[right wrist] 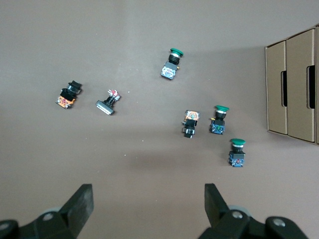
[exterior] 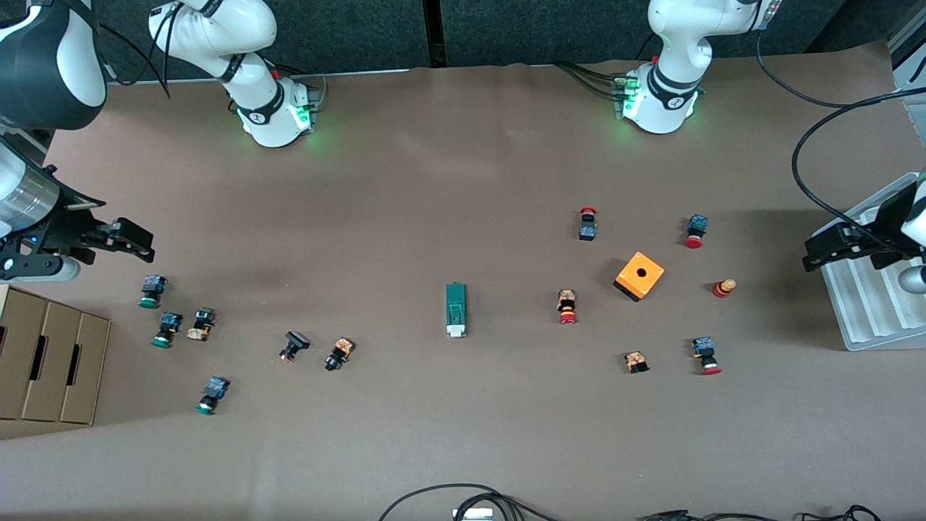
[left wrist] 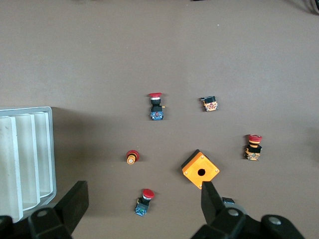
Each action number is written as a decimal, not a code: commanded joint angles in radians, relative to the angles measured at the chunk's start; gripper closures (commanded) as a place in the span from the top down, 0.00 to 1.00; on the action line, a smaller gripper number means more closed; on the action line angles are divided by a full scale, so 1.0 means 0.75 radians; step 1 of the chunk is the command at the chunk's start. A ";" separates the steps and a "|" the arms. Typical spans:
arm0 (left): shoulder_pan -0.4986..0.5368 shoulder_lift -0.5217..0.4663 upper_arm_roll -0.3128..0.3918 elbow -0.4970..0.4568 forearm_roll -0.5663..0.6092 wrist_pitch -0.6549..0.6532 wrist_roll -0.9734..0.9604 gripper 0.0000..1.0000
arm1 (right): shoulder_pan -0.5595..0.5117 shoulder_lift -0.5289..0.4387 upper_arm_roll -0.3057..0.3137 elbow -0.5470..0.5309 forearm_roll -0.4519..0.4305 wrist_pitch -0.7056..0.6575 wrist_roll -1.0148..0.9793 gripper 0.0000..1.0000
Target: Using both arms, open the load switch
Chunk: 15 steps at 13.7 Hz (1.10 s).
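Cables: black leads (exterior: 463, 499) are seen at the surface's (exterior: 448, 181) edge nearest the front camera.
Load switch: the load switch (exterior: 456, 310) lies flat mid-surface, its white piece at the end nearer the front camera, well apart from both grippers, untouched.
Left gripper: the left gripper (left wrist: 142, 204) is held over the surface beside the ribbed grey tray (left wrist: 25, 154), fingers (left wrist: 75, 199) wide apart, empty.
Right gripper: the right gripper (right wrist: 148, 204) is held above the green-capped push buttons (right wrist: 219, 119) near the cardboard boxes (right wrist: 294, 89), fingers apart, empty.
Step in hand: both arms are judged to be at the approach stage.
Advice: the green body should be pinned across its narrow sides by one gripper; the white piece should then be drawn straight along the long axis by the other.
Clutter: the orange cube (exterior: 639, 276) and red-capped buttons (exterior: 568, 307) are best avoided.
Writing: no brand or label can be read.
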 commanded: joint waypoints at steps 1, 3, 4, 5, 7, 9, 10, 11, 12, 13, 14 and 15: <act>-0.007 0.000 0.005 0.012 0.017 0.002 -0.010 1.00 | 0.008 -0.010 -0.007 -0.005 0.004 -0.017 -0.016 0.99; -0.007 0.000 0.005 0.012 0.017 0.002 -0.010 1.00 | 0.008 -0.006 -0.005 0.001 0.002 -0.017 -0.016 0.99; -0.005 0.000 0.005 0.010 0.017 0.002 -0.010 1.00 | 0.008 -0.004 -0.005 0.003 0.002 -0.015 -0.016 0.99; -0.005 0.000 0.005 0.010 0.017 0.002 -0.010 1.00 | 0.008 -0.004 -0.007 0.003 0.002 -0.015 -0.016 0.99; -0.007 0.003 0.003 0.012 0.013 0.004 -0.007 1.00 | 0.008 -0.004 -0.007 0.003 0.004 -0.017 -0.016 0.99; -0.026 0.011 -0.007 0.016 0.013 0.004 -0.005 1.00 | 0.006 -0.004 -0.007 0.003 0.004 -0.017 -0.016 0.99; -0.050 0.013 -0.009 0.016 0.035 0.004 -0.005 1.00 | 0.008 -0.004 -0.007 0.003 0.004 -0.017 -0.016 0.99; -0.091 0.009 -0.009 0.016 0.088 0.002 -0.005 1.00 | 0.006 -0.004 -0.007 0.003 0.004 -0.017 -0.016 0.99; -0.130 0.009 -0.009 0.016 0.135 0.004 -0.005 1.00 | 0.008 -0.004 -0.007 0.003 0.006 -0.017 -0.012 0.99; -0.164 0.009 -0.009 0.016 0.164 0.004 -0.003 1.00 | 0.006 -0.004 -0.007 0.003 0.006 -0.017 -0.012 0.99; -0.197 0.009 -0.009 0.016 0.176 0.004 -0.001 1.00 | 0.006 -0.004 -0.007 0.003 0.006 -0.017 -0.012 0.99; -0.224 0.007 -0.009 0.016 0.176 0.004 -0.003 1.00 | 0.006 -0.004 -0.007 0.003 0.006 -0.017 -0.012 0.99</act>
